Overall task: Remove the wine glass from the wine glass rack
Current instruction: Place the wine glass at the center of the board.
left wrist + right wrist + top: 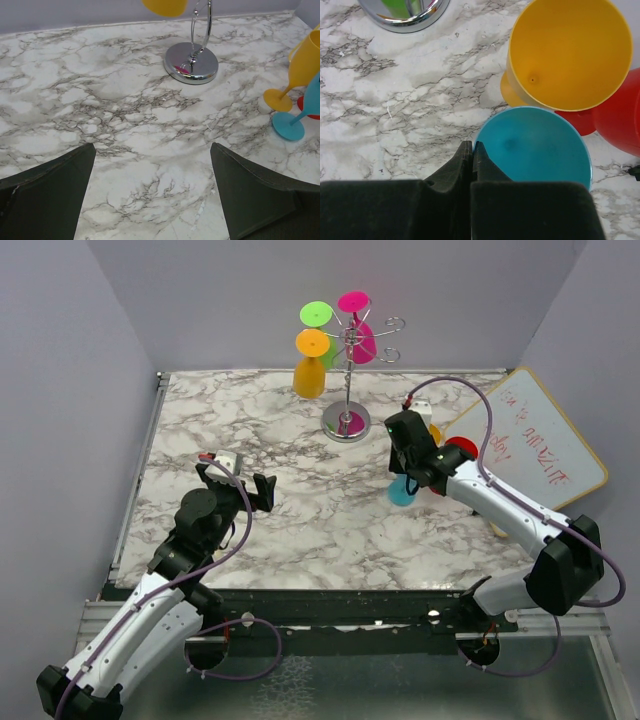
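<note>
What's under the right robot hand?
A blue glass, with a yellow glass and a red glass beside it. From above, the arm covers most of all three.

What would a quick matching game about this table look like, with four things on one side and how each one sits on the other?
Things:
1. green glass
2. blue glass
3. left gripper
4. right gripper

States:
A. closed tight
B. standing upright on the table
C. hanging upside down from the wine glass rack
D. wide open, holding nothing

Pairs: 1-C, 2-B, 3-D, 4-A
</note>
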Tool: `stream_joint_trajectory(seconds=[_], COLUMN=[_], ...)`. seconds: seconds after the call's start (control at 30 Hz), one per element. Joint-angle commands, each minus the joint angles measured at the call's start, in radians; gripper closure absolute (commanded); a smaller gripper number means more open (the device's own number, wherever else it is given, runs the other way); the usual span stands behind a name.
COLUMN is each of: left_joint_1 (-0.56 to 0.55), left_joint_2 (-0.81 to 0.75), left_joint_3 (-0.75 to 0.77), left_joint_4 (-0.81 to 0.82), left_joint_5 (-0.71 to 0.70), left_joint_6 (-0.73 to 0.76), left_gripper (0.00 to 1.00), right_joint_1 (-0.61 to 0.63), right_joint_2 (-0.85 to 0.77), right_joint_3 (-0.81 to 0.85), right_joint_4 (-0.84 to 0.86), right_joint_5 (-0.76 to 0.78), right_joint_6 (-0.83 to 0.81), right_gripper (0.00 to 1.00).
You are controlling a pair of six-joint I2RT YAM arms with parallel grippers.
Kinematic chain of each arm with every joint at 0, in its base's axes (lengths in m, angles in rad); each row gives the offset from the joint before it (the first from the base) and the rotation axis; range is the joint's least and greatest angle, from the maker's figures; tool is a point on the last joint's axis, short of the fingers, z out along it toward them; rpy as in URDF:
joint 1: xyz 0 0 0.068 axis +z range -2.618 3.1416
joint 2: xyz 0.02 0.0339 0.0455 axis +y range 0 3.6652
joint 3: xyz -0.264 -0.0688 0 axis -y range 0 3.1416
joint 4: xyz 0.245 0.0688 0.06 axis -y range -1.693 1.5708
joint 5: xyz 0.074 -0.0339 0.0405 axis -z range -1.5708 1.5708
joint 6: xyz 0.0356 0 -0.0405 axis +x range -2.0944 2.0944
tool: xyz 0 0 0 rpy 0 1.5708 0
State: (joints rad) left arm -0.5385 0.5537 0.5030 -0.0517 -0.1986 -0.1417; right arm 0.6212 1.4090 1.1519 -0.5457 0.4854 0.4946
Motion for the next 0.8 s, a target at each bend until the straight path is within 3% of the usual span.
stream_joint_trajectory(seconds=[0.0, 0.43, 0.77], left_joint_1=[0.005, 0.005, 0.005], left_joint_2=[-0.005, -0.001, 0.0], left_joint_3=[0.026, 0.028, 0.03], left_joint_4=[-0.021, -0.025, -0.026], left_joint_5=[0.013, 0.018, 0.016], left_joint_6=[0.004, 0.005, 0.005], left_gripper=[0.01, 0.01, 0.01], right_joint_1=[-0.03, -0.051, -0.05], right_joint_2=[0.01, 0.017, 0.017], right_joint_3=[0.01, 0.005, 0.041], right_joint_4=[0.009, 0.014, -0.009], right_joint_5=[-0.064, -0.143, -0.109], right_joint_6=[-0.022, -0.047, -0.084], right_gripper=[0.99, 0.98, 0.92])
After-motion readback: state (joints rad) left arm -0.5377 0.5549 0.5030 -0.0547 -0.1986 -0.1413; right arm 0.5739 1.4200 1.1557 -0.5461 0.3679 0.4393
